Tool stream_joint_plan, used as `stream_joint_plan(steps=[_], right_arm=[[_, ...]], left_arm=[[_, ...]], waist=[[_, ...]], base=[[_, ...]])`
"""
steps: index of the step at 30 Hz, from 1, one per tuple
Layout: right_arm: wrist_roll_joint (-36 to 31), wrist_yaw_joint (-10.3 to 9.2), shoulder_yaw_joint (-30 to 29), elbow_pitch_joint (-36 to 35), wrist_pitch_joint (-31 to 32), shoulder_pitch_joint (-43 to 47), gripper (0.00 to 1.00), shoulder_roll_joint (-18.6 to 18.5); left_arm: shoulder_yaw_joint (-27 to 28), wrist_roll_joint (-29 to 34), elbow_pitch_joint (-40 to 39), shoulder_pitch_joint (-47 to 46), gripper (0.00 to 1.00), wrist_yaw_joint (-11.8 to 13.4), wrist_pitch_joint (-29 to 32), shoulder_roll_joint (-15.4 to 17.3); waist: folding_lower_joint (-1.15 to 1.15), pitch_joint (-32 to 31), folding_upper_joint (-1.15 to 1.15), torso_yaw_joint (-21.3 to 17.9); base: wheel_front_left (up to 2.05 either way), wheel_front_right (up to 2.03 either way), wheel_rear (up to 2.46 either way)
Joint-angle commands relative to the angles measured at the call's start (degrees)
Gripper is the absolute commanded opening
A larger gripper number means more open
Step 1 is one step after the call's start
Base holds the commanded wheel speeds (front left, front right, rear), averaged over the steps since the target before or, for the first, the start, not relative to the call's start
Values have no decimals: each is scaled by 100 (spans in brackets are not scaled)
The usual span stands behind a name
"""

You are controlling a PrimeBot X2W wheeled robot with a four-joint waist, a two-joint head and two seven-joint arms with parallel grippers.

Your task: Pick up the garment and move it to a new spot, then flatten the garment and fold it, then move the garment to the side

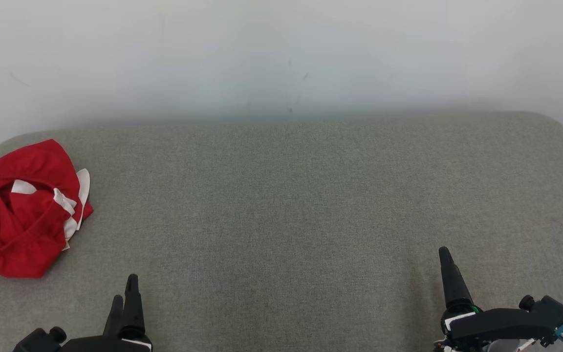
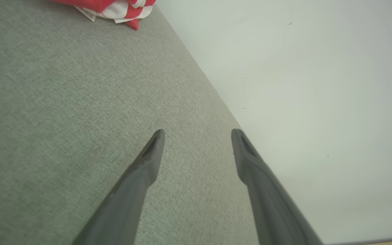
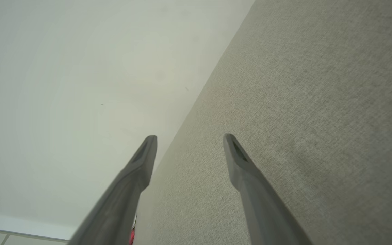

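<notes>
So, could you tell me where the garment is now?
Head view: the garment lies crumpled at the left edge of the grey surface, ahead and left of the left gripper.

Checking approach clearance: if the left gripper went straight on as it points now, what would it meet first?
The left gripper would probably reach the white wall, after bare grey cushion; the red garment lies well left of its line. Depth unclear.
</notes>
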Motion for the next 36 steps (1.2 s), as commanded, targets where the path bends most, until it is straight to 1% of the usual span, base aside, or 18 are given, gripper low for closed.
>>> stream_joint_plan(steps=[1, 11, 18, 28, 36], right_arm=[[-223, -3, 30, -88, -53, -114, 100, -2], [-1124, -4, 150, -192, -250, -104, 100, -3], [-1726, -5, 218, -238, -376, -113, 100, -4], [-2557, -6, 257, -224, -542, -128, 100, -4], [-3178, -7, 126, -182, -662, -89, 100, -5]], left_arm=[[-37, 225, -96, -137, 100, 13, -50, 32], [-282, 1419, -70, -174, 100, -42, -248, 95], [-450, 2055, -124, -200, 100, -69, -377, 158], [-630, 2890, -159, -212, 100, 153, -541, 272], [-738, 3433, -217, -163, 100, 328, -664, 387]], waist=[[0, -1, 0, 3], [0, 5, 0, 25], [0, 17, 0, 42], [0, 42, 0, 65], [0, 49, 0, 83]], base=[[0, 0, 0], [0, 0, 0], [0, 0, 0], [0, 0, 0], [0, 0, 0]])
